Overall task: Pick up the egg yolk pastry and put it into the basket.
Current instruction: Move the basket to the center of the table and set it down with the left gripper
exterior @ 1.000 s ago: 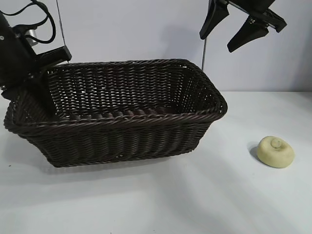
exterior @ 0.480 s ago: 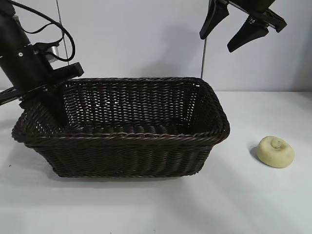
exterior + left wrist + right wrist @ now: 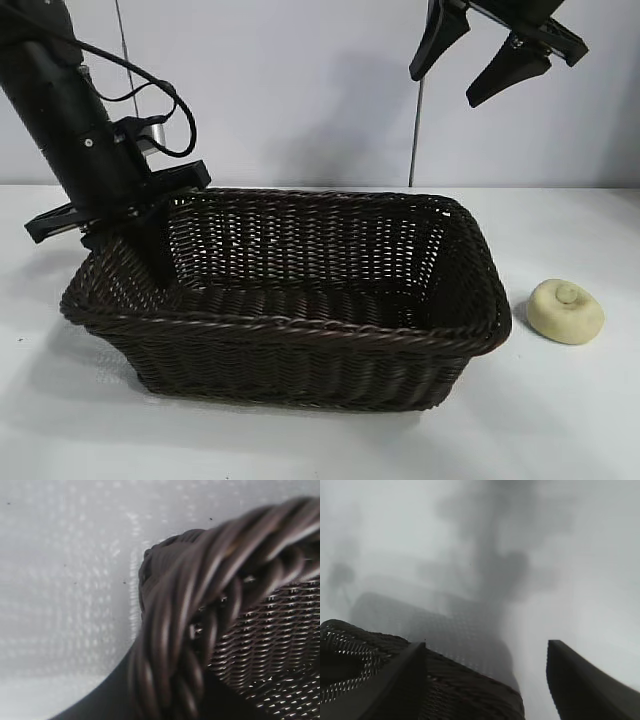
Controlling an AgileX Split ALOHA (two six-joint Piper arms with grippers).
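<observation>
Clamped on the braided rim of the basket, the left gripper has dragged it rightward, nearer the egg yolk pastry (untouched on the table); the right gripper hangs spread above.

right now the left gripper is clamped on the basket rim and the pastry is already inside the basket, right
Not quite. The left gripper is clamped on the basket rim, but the egg yolk pastry lies on the table to the basket's right, as the exterior view shows.

right tool cropped (top edge), backdrop blurred
</observation>
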